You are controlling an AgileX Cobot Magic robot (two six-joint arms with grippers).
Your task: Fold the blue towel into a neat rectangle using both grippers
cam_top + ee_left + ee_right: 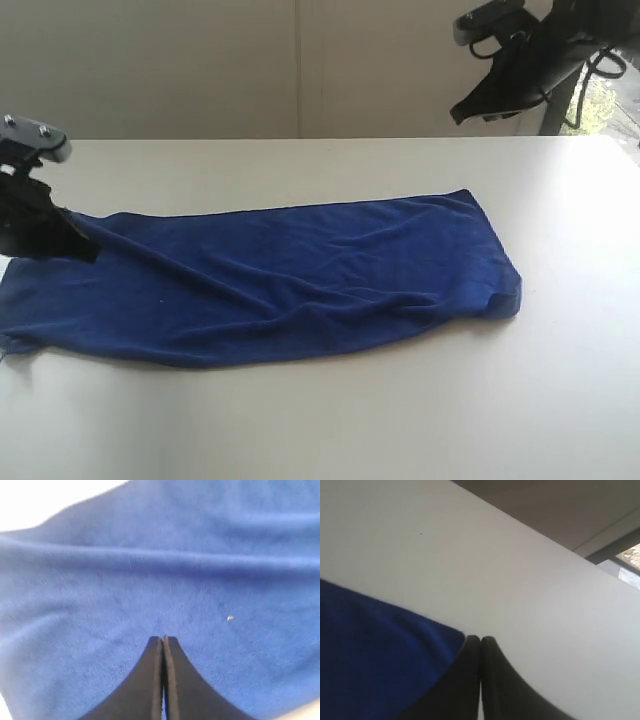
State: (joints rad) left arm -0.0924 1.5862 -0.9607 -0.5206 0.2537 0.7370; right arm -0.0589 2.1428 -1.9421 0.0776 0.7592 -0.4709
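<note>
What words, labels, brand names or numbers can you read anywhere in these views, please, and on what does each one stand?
There is no readable text in any view.
The blue towel is plain, with no tag showing.
The white table is unmarked.
The left gripper and the right gripper show no legible lettering.

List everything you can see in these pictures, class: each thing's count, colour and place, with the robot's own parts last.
towel: one, blue, spread rumpled across the table, long side running left to right
table: one, white, under the towel
wall: one, pale, behind the table
left pincer: one, black, shut, low at the towel's left end
right pincer: one, black, shut, raised above the table's far right, clear of the towel
</note>
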